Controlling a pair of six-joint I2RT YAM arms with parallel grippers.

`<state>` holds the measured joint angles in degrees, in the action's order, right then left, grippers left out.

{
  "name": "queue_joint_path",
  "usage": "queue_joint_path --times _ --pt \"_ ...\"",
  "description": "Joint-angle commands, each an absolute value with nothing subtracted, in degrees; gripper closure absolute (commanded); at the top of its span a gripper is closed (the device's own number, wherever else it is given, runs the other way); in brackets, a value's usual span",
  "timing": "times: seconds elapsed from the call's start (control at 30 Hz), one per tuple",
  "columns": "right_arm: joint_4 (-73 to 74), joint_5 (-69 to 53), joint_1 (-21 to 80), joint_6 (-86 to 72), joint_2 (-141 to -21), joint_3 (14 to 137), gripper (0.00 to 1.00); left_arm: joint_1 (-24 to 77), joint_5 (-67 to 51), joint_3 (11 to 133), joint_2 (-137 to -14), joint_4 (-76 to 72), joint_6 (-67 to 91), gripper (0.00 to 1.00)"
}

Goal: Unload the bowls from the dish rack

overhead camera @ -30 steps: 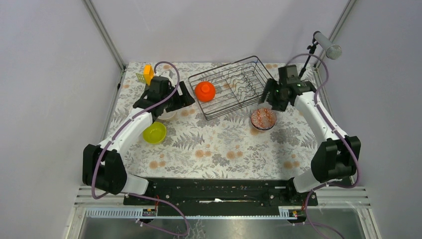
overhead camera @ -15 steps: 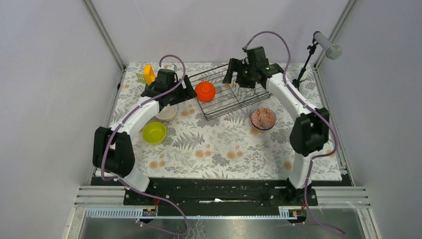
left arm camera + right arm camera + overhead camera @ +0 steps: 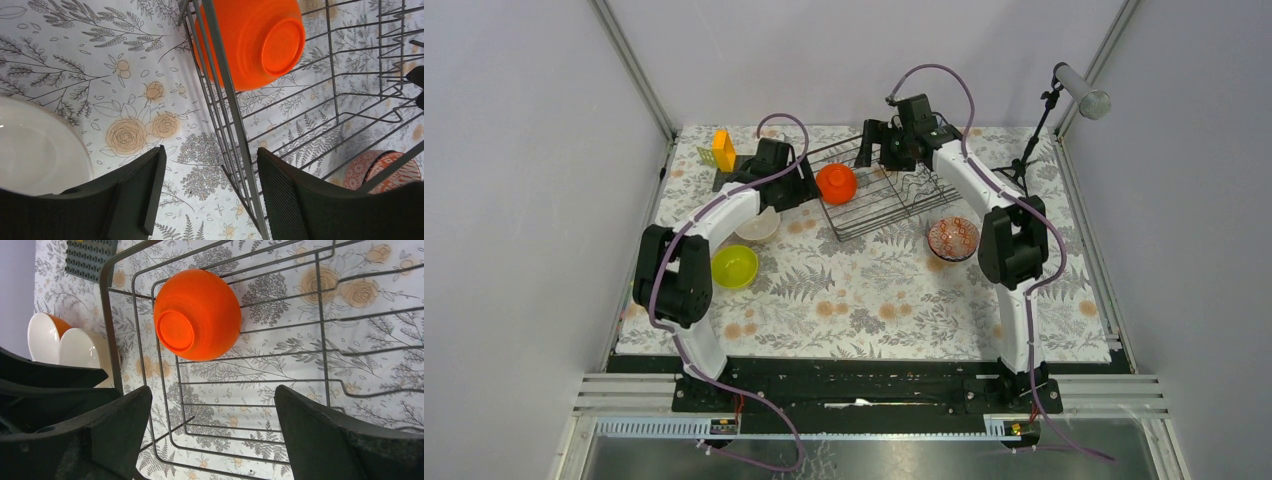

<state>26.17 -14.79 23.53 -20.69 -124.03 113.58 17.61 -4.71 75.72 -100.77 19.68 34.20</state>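
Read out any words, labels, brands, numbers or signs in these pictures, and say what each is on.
None readable: no text shows on the orange bowl, the dish rack, the floral tablecloth or the pink patterned bowl. The studded grey plate is too small to tell.

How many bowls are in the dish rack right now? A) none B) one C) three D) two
B: only the upside-down orange bowl lies inside the dish rack; the yellow-green bowl, cream bowl and pink patterned bowl sit on the table outside it.
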Motion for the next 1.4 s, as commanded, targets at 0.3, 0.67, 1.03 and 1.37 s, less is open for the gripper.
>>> queue_joint_path --times 0.3,0.67,1.03,1.37 --pt "23.12 -19.30 25.46 -19.34 -132.27 120.78 0.00 19.84 -4.53 82.40 -106.12 20.24 33.71 0.67" --pt "22.37 -22.20 25.64 -17.15 -136.55 123.77 0.00 21.04 -5.09 82.90 -104.90 24.59 32.97 1.00" --pt "20.50 -22.65 25.74 -18.99 -133.84 115.92 0.00 21.87 -4.92 81.09 -102.43 25.00 35.54 1.00" --pt "16.92 -24.50 25.60 -21.67 -137.49 116.74 0.00 22.12 -5.09 78.94 -101.60 23.47 37.27 0.99"
